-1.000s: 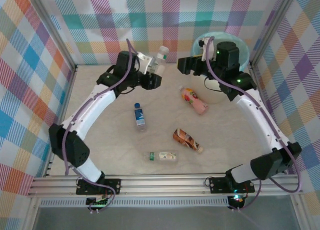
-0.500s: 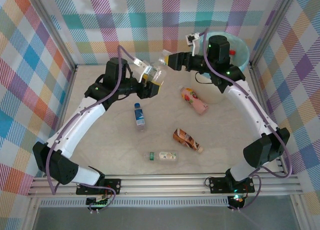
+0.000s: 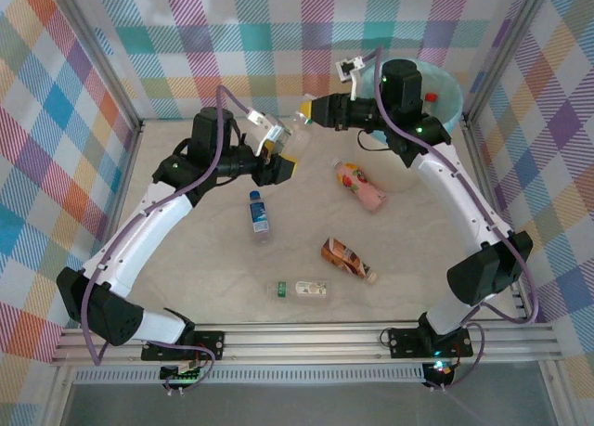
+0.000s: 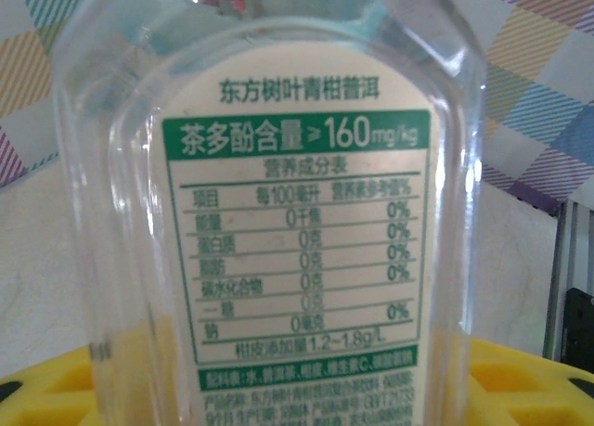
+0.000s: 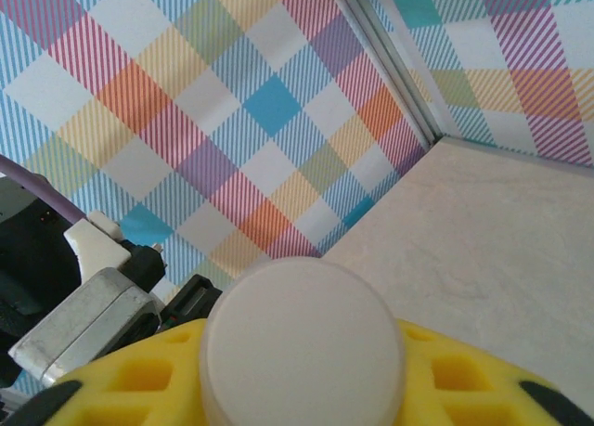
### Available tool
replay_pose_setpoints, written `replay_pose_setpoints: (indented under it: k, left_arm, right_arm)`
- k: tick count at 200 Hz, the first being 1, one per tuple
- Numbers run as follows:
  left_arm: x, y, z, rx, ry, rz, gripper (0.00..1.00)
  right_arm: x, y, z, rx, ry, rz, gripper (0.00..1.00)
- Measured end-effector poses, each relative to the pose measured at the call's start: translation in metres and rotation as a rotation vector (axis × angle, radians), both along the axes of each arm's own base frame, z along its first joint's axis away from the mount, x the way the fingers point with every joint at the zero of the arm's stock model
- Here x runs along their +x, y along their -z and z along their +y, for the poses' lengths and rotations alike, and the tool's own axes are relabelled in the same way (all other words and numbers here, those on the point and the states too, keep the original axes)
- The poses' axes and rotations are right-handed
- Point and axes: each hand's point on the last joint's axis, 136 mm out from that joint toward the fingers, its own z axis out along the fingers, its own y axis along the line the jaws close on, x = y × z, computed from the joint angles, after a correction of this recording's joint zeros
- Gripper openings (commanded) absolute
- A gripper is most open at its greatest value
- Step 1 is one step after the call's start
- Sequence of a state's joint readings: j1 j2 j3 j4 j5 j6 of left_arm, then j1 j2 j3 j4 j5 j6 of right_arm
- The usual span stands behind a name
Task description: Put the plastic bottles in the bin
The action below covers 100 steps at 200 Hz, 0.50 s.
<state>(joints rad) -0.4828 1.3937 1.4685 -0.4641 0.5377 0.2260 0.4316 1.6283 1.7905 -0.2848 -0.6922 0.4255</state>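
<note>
The left jaws grip a clear bottle (image 3: 297, 134) up in the air, over the far tabletop (image 3: 213, 259). The right jaws pinch its white cap (image 5: 302, 347). The bin (image 3: 449, 83) stands to its right.

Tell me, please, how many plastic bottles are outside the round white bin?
5: a clear plastic bottle held aloft; on the table, blue-labelled bottle, pink-and-orange bottle, brown bottle, green-labelled bottle. More may hide in the round white bin.

Light: bright, even, overhead; faint soft shadows on the table (image 3: 418, 250).
Glare: pale sheen along the edges of the clear bottle (image 4: 297, 213).
Focus: bottle print sharp; white cap (image 5: 302, 347) close and soft.
</note>
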Motion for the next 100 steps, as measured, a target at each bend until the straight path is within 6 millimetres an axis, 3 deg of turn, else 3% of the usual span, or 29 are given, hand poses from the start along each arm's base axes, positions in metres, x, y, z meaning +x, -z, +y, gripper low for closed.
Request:
replay_pose_setpoints:
  k: [13,25,47,79,100]
  left_arm:
    - [0.0,0.0,0.0,0.0,0.0,0.0,0.6]
    - [0.0,0.0,0.0,0.001,-0.003,-0.001,0.77]
    - [0.004,-0.001,0.003,0.004,-0.031,-0.007,1.0]
    - [0.009,-0.013,0.01,-0.011,-0.092,-0.049,1.0]
    - [0.008,-0.021,0.014,-0.018,-0.113,-0.074,1.0]
  right_arm:
    - [-0.001,0.0,0.0,-0.001,-0.001,0.004,0.21]
    - [-0.001,-0.001,-0.001,-0.003,-0.001,0.002,0.21]
    - [0.003,-0.004,-0.004,-0.026,0.034,-0.025,0.21]
    - [0.015,-0.011,-0.018,-0.099,0.147,-0.091,0.2]
    - [0.028,-0.017,-0.038,-0.167,0.264,-0.156,0.18]
